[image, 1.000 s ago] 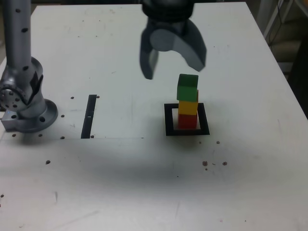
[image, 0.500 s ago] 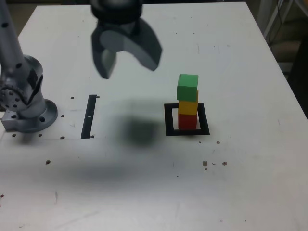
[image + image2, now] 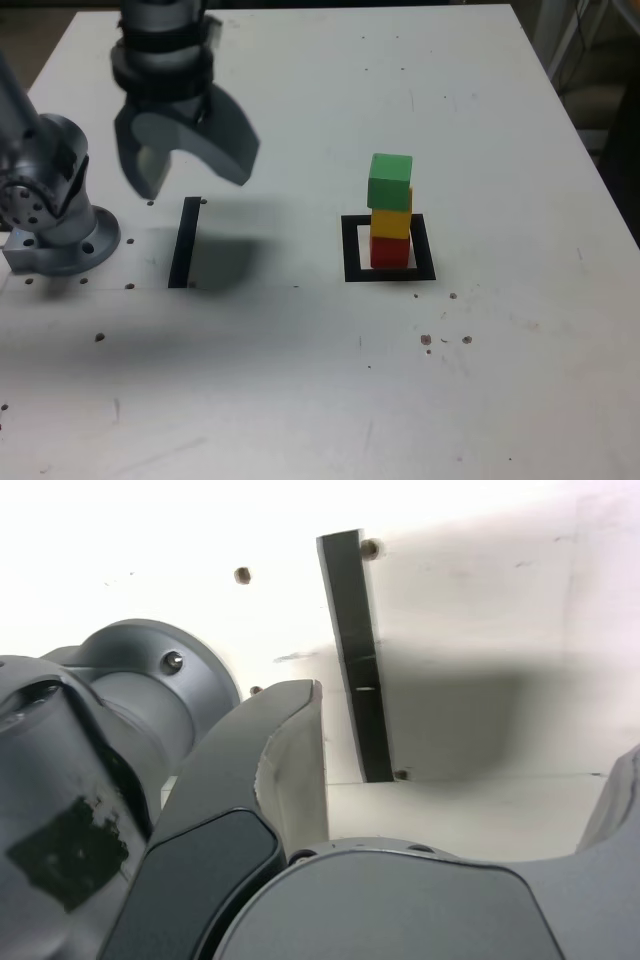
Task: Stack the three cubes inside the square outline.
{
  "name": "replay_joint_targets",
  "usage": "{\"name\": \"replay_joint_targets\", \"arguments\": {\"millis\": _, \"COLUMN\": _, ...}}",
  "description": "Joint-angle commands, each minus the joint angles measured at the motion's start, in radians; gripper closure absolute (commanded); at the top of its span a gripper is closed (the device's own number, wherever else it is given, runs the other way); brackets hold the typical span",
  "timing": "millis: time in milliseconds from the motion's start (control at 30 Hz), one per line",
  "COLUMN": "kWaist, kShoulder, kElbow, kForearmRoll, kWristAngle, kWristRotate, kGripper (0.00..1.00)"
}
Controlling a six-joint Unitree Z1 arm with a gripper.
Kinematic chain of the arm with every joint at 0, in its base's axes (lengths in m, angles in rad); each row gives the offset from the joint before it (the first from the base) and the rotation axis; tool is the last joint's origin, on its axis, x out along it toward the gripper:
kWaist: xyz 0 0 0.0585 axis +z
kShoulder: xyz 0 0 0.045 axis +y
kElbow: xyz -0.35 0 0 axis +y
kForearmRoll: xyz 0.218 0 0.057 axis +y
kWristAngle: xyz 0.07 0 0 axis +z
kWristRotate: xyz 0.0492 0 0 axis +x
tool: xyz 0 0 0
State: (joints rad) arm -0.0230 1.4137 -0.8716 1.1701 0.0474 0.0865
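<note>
Green cube (image 3: 390,182) above yellow, red

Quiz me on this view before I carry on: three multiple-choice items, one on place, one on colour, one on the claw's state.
1. Where does the stack stand?
A) on the black strip
B) inside the square outline
C) beside the arm's base

2. Which colour is the top cube?
A) green
B) red
C) yellow

3. How is the claw?
A) shut on a cube
B) shut, empty
C) open, empty

1 B: the red cube sits within the square outline.
2 A: the green cube tops the yellow cube.
3 C: the claw's fingers stand apart, nothing between.
</note>
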Motion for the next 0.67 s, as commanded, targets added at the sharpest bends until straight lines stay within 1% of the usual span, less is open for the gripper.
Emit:
{"name": "replay_joint_targets", "arguments": {"millis": 0, "kWaist": 0.002, "kShoulder": -0.018, "kElbow": 0.033, "kForearmRoll": -0.027, "kWristAngle": -0.008, "kWristRotate": -0.006, "kGripper": 0.01}}
{"name": "replay_joint_targets", "arguments": {"millis": 200, "kWaist": 0.002, "kShoulder": -0.024, "kElbow": 0.135, "kForearmRoll": -0.133, "kWristAngle": -0.039, "kWristRotate": -0.01, "kGripper": 0.0}}
{"name": "replay_joint_targets", "arguments": {"millis": 300, "kWaist": 0.002, "kShoulder": -0.019, "kElbow": 0.166, "kForearmRoll": -0.171, "kWristAngle": -0.052, "kWristRotate": -0.01, "kGripper": 0.0}}
{"name": "replay_joint_targets", "arguments": {"millis": 467, "kWaist": 0.002, "kShoulder": -0.013, "kElbow": 0.195, "kForearmRoll": -0.204, "kWristAngle": -0.063, "kWristRotate": -0.01, "kGripper": 0.0}}
{"name": "replay_joint_targets", "arguments": {"millis": 633, "kWaist": 0.002, "kShoulder": -0.015, "kElbow": 0.209, "kForearmRoll": -0.21, "kWristAngle": -0.066, "kWristRotate": -0.01, "kGripper": 0.01}}
